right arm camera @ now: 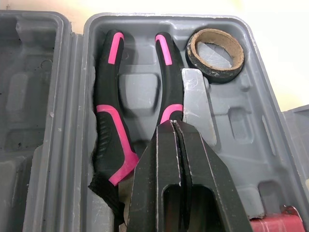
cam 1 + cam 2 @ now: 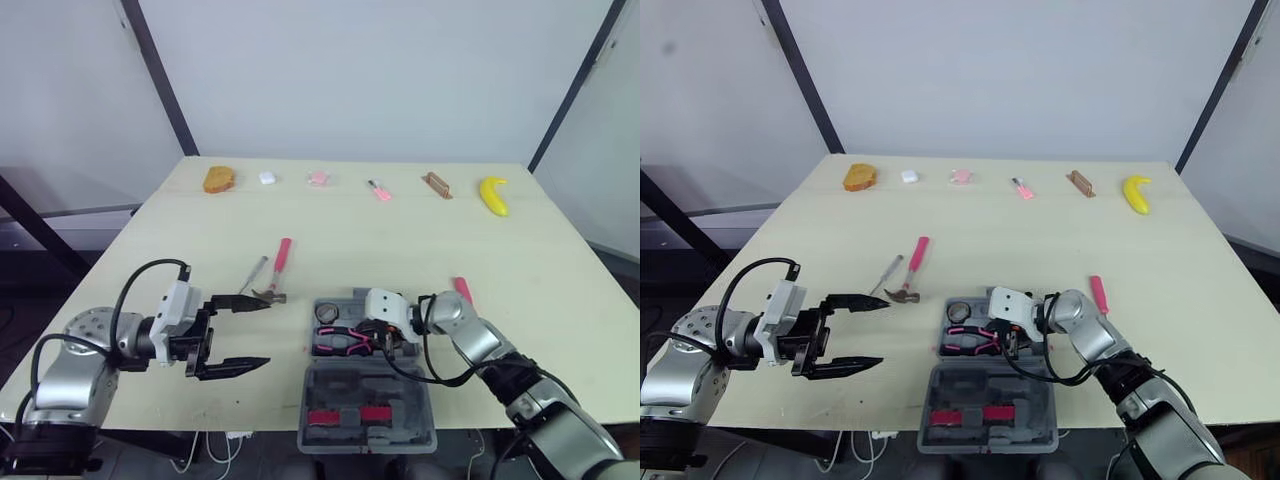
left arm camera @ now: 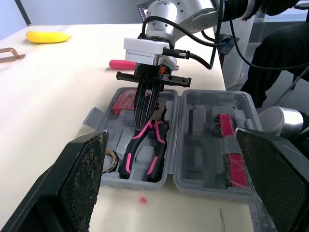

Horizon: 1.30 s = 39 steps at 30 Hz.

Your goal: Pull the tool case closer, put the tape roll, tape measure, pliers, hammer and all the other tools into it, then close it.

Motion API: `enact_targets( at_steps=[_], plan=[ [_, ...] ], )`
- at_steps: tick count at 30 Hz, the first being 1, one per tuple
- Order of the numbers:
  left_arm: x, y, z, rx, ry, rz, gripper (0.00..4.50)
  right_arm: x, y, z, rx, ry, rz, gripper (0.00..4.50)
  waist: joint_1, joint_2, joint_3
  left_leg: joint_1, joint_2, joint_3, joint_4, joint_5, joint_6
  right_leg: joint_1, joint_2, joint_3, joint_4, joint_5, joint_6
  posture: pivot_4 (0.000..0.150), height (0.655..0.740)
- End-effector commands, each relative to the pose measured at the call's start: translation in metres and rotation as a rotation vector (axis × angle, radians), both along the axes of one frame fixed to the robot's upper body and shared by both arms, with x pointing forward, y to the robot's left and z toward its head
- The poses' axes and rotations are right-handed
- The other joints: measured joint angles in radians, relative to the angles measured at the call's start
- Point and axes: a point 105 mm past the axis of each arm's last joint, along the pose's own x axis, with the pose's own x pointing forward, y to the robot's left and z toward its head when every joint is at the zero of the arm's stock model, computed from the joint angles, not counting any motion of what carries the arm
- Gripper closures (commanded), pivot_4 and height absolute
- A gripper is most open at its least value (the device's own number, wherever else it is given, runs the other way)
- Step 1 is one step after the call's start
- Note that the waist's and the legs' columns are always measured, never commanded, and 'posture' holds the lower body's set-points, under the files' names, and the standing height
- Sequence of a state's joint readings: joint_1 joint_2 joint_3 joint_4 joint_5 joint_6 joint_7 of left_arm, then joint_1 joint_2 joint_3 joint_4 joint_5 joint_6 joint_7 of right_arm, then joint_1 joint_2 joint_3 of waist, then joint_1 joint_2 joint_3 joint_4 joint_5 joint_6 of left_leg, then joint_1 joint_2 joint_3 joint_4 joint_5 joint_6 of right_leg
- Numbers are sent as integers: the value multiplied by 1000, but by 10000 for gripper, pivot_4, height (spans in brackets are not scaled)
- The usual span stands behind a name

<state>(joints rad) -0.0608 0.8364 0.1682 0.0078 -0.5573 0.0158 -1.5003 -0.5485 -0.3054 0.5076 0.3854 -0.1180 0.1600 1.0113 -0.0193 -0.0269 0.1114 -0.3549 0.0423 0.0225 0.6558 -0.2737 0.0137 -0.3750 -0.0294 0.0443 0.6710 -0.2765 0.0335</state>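
The grey tool case [image 2: 366, 387] lies open at the table's front edge, its lid [image 2: 985, 385] nearest me. In its tray rest pink-and-black pliers [image 1: 110, 121], a tape roll [image 1: 215, 54] and a red item [image 3: 124, 102]. My right gripper [image 1: 173, 124] is shut, its tip down in the tray beside the pliers' head, nothing seen between the fingers. To the left of the case my left gripper [image 2: 250, 335] is open and empty. A pink-handled hammer [image 2: 277, 268] and a thin grey tool [image 2: 252, 273] lie just beyond it. Another pink-handled tool [image 2: 462, 290] lies right of the case.
Along the far edge sit an orange-brown lump [image 2: 219, 179], a small white object [image 2: 267, 177], two small pink items [image 2: 318, 177], a brown piece [image 2: 437, 185] and a banana [image 2: 494, 195]. The case lid overhangs the front edge.
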Motion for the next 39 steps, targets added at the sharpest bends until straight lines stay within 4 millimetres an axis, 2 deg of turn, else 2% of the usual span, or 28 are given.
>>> enact_targets(
  at_steps=[1, 4, 10, 15, 19, 23, 30, 35, 39],
  plan=[
    [-1, 0, 4, -22, -33, 18, 0, -46, -44, -93, -316, 302, -42, 44717, -2, -1, -2, 2, 0, 1, -2, 0, 0, 1, 0, 1, 0, 0, 0, 1500, 7400],
    [0, 1, 3, -26, -33, 27, 0, -41, -42, -89, -292, 288, -54, 44717, -4, 0, -3, 11, 1, 1, -6, 0, 0, 8, 0, 1, -2, -2, -3, 1500, 7400],
    [-1, 4, -2, -33, -30, 53, 0, -21, -24, -55, -112, 185, -84, 44717, -15, 1, -2, 10, 6, 0, -7, 0, 0, 8, 0, 0, -3, -3, -5, 1500, 7400],
    [-2, 8, -8, -33, -22, 105, 0, -3, -16, 11, 163, 17, -121, 44717, -13, 6, 11, 5, 6, -1, -9, 0, 0, 5, -4, -2, -8, -3, -4, 1500, 7400],
    [-1, 11, -8, -63, -20, 145, 0, -3, -21, 47, 336, -57, -142, 44717, -12, 10, 18, -25, 3, -2, -5, 0, 0, -20, -4, -3, -7, 2, 3, 1500, 7400],
    [1, 16, -10, -82, -16, 208, 0, -2, -44, 74, 450, -149, -208, 44717, -13, 12, 21, -44, 3, -2, -3, 0, -1, -37, -3, -4, -7, 3, 5, 1500, 7400],
    [8, 32, -9, -156, -48, 379, 0, -8, -106, 94, 593, -236, -422, 44717, -13, 10, 29, -44, 3, -2, -4, 0, -1, -36, -4, -4, -8, 3, 5, 1500, 7400],
    [5, 48, -15, -217, -34, 523, 0, -27, -162, 81, 591, -262, -594, 44717, -12, 10, 31, -43, 1, -2, -3, 0, -1, -35, -4, -4, -8, 4, 6, 1500, 7400],
    [1, 75, -29, -250, -31, 710, 0, -54, -207, 66, 576, -265, -752, 44717, -10, 9, 31, -43, -1, -3, -3, 0, 0, -35, -3, -4, -8, 4, 6, 1500, 7400]
  ],
)
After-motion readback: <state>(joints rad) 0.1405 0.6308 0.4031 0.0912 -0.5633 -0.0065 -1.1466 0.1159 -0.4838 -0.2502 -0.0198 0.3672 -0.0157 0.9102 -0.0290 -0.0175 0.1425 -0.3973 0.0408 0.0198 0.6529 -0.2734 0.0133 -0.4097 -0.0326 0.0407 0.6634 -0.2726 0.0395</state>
